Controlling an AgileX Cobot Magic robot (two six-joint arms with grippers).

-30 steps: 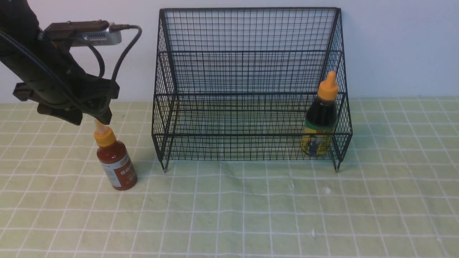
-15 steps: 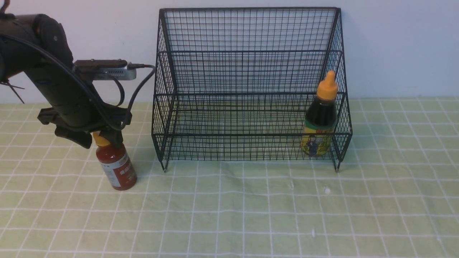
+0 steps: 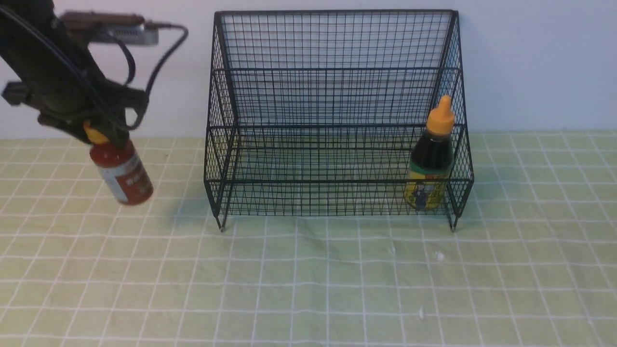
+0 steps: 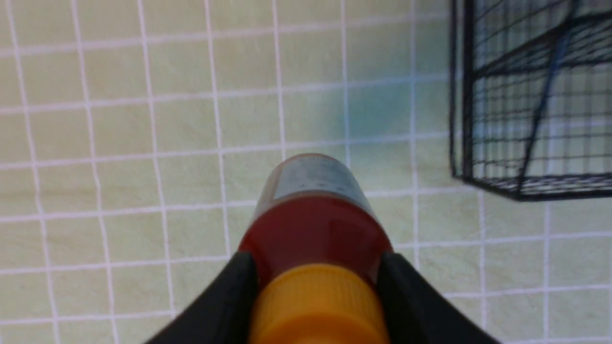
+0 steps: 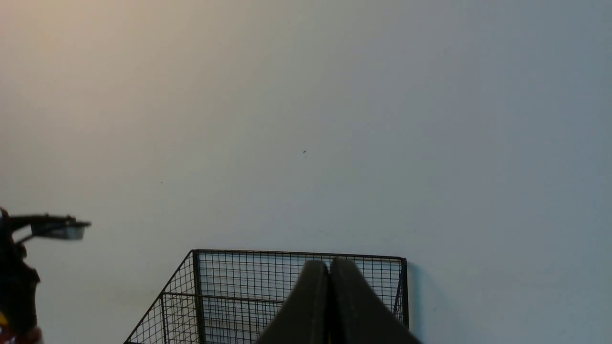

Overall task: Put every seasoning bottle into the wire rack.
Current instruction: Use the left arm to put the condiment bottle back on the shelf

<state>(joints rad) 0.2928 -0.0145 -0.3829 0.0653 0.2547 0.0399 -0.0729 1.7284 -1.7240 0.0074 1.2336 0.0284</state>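
Observation:
The red seasoning bottle (image 3: 121, 176) hangs tilted above the cloth, left of the wire rack (image 3: 332, 72). My left gripper (image 3: 99, 137) is shut on it around the orange cap. In the left wrist view the black fingers (image 4: 229, 296) press both sides of the red seasoning bottle (image 4: 313, 229), with the left gripper (image 4: 315, 286) over the checked cloth and the wire rack (image 4: 530, 110) off to one side. The dark seasoning bottle (image 3: 430, 156) stands upright inside the rack's right end. My right gripper (image 5: 329, 267) is shut and empty, raised, facing the wall above the wire rack (image 5: 239, 291).
A green checked cloth (image 3: 308, 279) covers the table. A pale wall (image 3: 530, 62) rises right behind the rack. The left arm's cable (image 3: 164, 58) loops between the arm and the rack's left side.
My left gripper came down over the red bottle, shut on its cap, then lifted it off the cloth, up and to the left. The dark bottle and rack stayed put.

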